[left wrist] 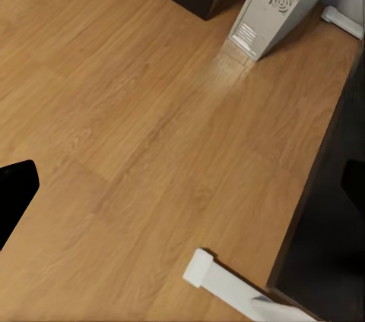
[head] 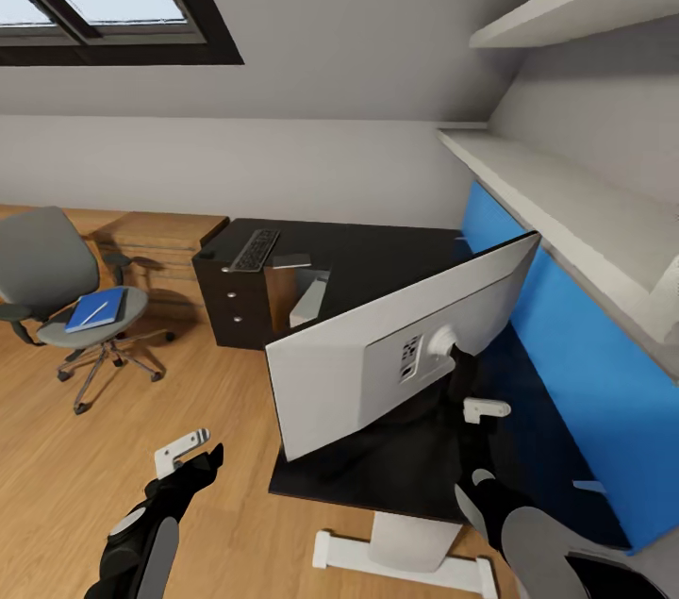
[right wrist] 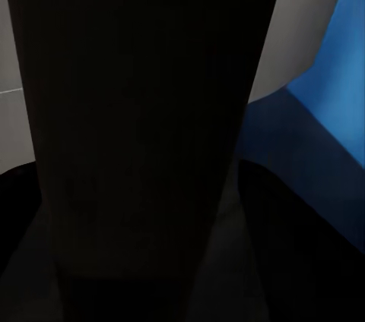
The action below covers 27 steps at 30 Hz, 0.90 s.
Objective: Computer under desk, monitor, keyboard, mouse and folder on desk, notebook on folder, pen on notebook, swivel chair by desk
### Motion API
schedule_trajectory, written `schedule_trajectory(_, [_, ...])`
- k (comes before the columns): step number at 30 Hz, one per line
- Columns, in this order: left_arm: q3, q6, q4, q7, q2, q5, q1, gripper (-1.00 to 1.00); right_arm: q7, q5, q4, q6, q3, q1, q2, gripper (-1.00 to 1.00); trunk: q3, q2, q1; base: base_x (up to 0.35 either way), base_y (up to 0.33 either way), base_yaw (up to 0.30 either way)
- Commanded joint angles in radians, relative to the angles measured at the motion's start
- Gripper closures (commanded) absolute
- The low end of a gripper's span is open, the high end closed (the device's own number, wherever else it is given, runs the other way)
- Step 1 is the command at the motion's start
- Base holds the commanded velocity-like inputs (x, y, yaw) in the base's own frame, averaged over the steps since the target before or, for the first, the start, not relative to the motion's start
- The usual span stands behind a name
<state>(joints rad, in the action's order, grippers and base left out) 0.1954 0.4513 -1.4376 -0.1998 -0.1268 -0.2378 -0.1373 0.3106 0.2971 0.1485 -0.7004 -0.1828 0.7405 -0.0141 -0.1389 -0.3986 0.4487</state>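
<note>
Black right fingers [head: 469, 389] close around the monitor [head: 377, 363] stand.

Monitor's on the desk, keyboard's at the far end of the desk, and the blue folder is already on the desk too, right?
Not the folder: the head view shows it on the swivel chair seat. The monitor and keyboard are on the desk as you say.

**Camera set-up: three views, one desk corner**

Head cam: high, looking fwd and down over the desk [head: 377, 259], monitor [head: 396, 354] back-on, chair [head: 57, 288] far left.
L wrist cam: faces down at wood floor [left wrist: 129, 132], mid range; shares computer [left wrist: 285, 3] and white desk leg [left wrist: 228, 284] w/ head view.
R wrist cam: v. close on monitor stand [right wrist: 144, 140]; blue wall panel [right wrist: 334, 86] shared w/ head view.
</note>
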Motion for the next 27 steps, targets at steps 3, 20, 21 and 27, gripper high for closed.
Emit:
schedule_trajectory(3, [0.001,0.005,-0.001,-0.006,-0.001,-0.011,-0.001,-1.0,0.011,-0.038,-0.003,0.004,-0.018,0.001,0.007,1.0,-0.002,-0.001,0.001,0.076,-0.093,0.0])
schedule_trajectory(20, [0.0,0.005,0.011,-0.006,-0.001,-0.011,-0.001,-1.0,0.012,-0.038,-0.003,0.004,-0.018,0.0,0.006,1.0,-0.002,-0.001,0.001,0.033,-0.01,0.0])
schedule_trajectory(21, [0.0,0.005,0.011,-0.006,-0.001,-0.011,-0.001,-1.0,0.012,-0.038,-0.003,0.003,-0.018,0.0,0.006,1.0,-0.002,-0.001,0.001,0.186,-0.047,0.0])
schedule_trajectory(27, [0.0,0.004,0.011,-0.006,-0.001,-0.011,-0.001,-1.0,0.011,-0.038,-0.003,0.002,-0.018,0.0,0.006,1.0,-0.002,-0.001,0.001,0.218,-0.063,0.0])
